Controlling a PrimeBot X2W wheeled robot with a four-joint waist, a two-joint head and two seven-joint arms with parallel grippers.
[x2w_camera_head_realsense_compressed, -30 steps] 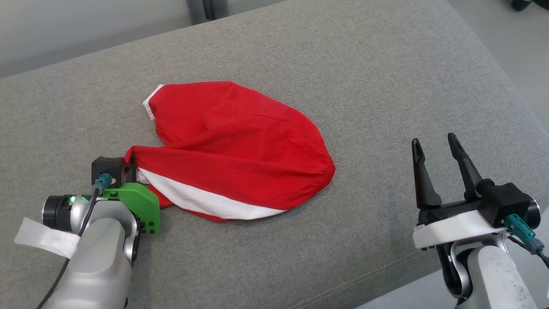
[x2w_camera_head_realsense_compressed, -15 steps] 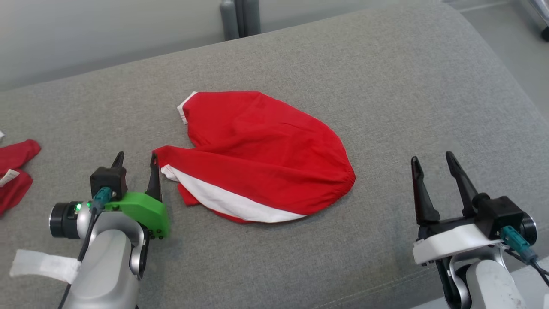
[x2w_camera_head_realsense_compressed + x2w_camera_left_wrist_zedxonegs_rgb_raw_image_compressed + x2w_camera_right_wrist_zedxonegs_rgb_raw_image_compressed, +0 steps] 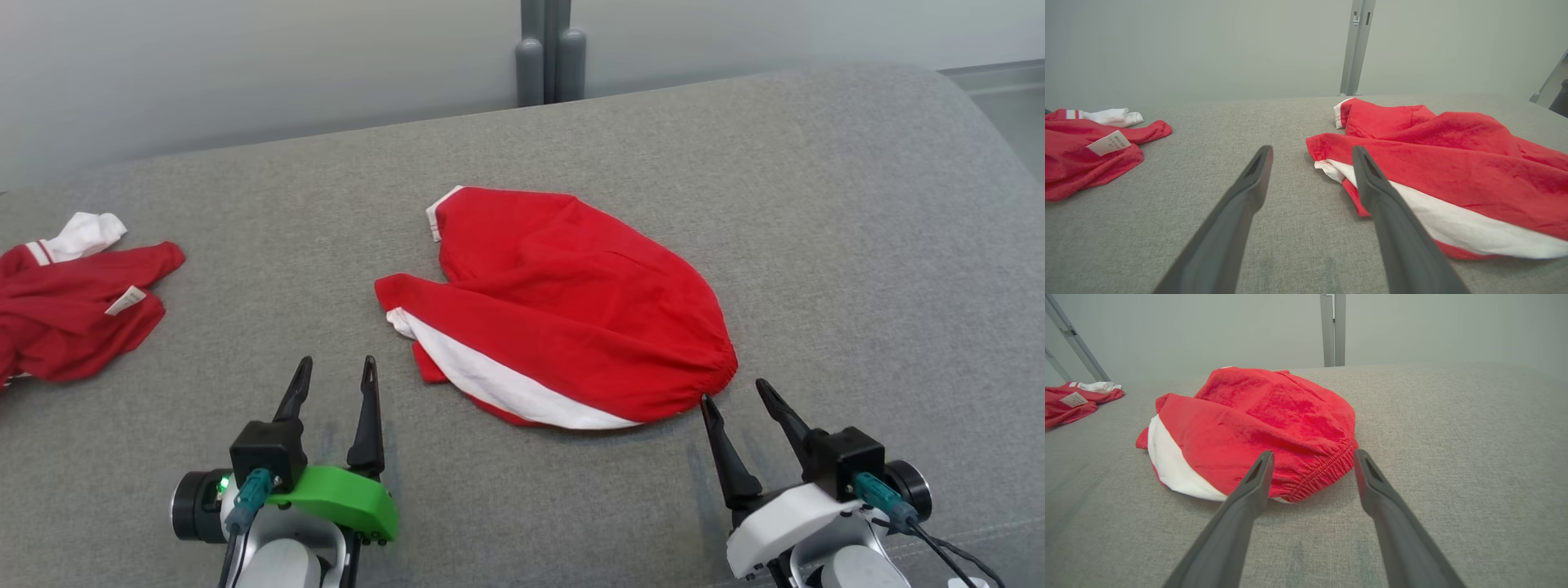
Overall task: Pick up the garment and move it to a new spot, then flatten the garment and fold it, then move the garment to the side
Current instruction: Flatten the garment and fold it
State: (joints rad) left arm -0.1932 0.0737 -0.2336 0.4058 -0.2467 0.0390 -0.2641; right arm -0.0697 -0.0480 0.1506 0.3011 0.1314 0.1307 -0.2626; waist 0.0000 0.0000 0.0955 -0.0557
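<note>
The garment (image 3: 571,310) is red with a white band and lies folded over in the middle of the grey cushion (image 3: 857,245). My left gripper (image 3: 337,361) stands open and empty, just short of the garment's near left corner (image 3: 1327,151). In the left wrist view the left gripper (image 3: 1312,149) points at that corner without touching it. My right gripper (image 3: 735,392) is open too, its fingertips close to the gathered elastic edge (image 3: 1327,469) of the garment (image 3: 1274,412). Between the spread fingers of the right gripper (image 3: 1313,453) there is nothing.
Another red and white piece of clothing (image 3: 73,302) with a label lies crumpled at the cushion's far left, also in the left wrist view (image 3: 1077,155). A grey post (image 3: 551,53) stands behind the cushion against a pale wall. The cushion's rounded edge falls away at the right.
My left gripper has let go of the garment's left corner, opened and drawn back. The right gripper has come up to the elastic edge. The head camera has turned, bringing the second clothing piece into view.
</note>
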